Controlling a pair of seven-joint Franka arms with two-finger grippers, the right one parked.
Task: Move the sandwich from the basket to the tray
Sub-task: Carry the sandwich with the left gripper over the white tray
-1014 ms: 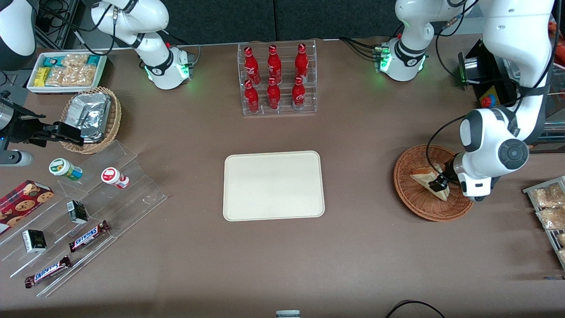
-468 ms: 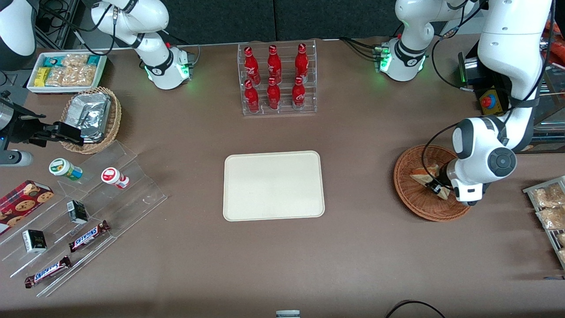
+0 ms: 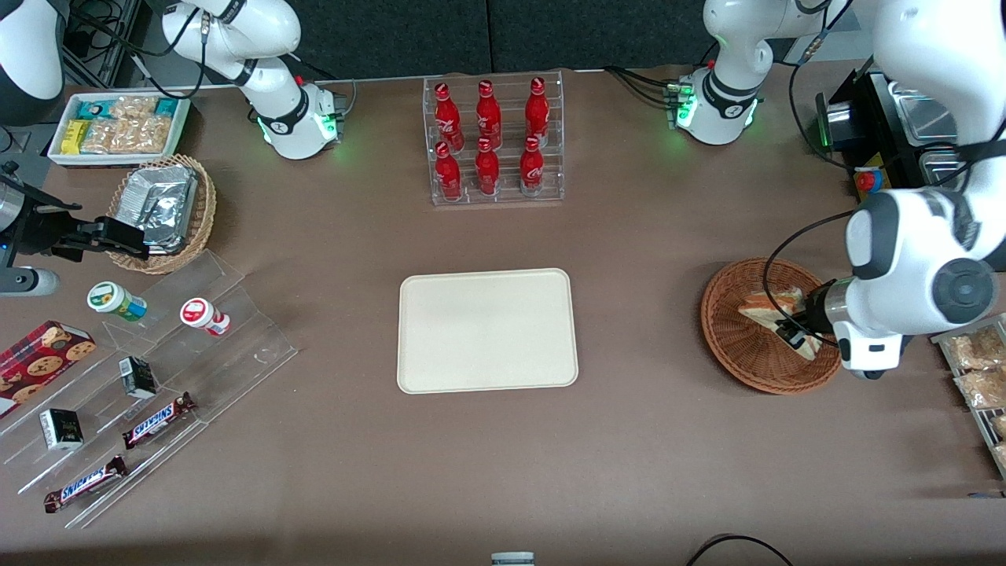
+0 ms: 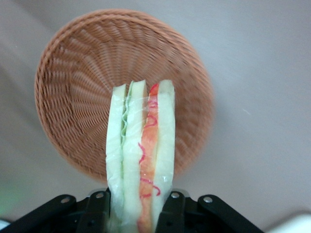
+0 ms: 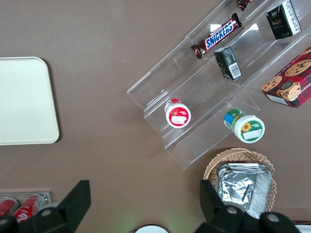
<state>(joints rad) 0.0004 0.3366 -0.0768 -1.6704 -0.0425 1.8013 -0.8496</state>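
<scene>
The sandwich (image 3: 774, 308) (image 4: 141, 155), a pale wedge with green and red filling along its cut edge, is clamped between the black fingers (image 4: 97, 211) of my left gripper (image 3: 795, 334) (image 4: 138, 213), which is shut on it. It hangs above the reddish-brown wicker basket (image 3: 743, 354) (image 4: 77, 77) at the working arm's end of the table; the wrist view shows the basket's bowl bare beneath it. The cream tray (image 3: 487, 330) (image 5: 22, 99) lies flat at the table's middle, with nothing on it.
A clear rack of red bottles (image 3: 493, 141) stands farther from the front camera than the tray. Snack packets (image 3: 974, 365) lie beside the basket. Toward the parked arm's end are acrylic steps (image 3: 157, 369) with snacks and a tan foil-packet basket (image 3: 161, 208).
My left gripper has risen with the sandwich in it, shifting slightly toward the working arm's end of the table. The basket and tray have not moved.
</scene>
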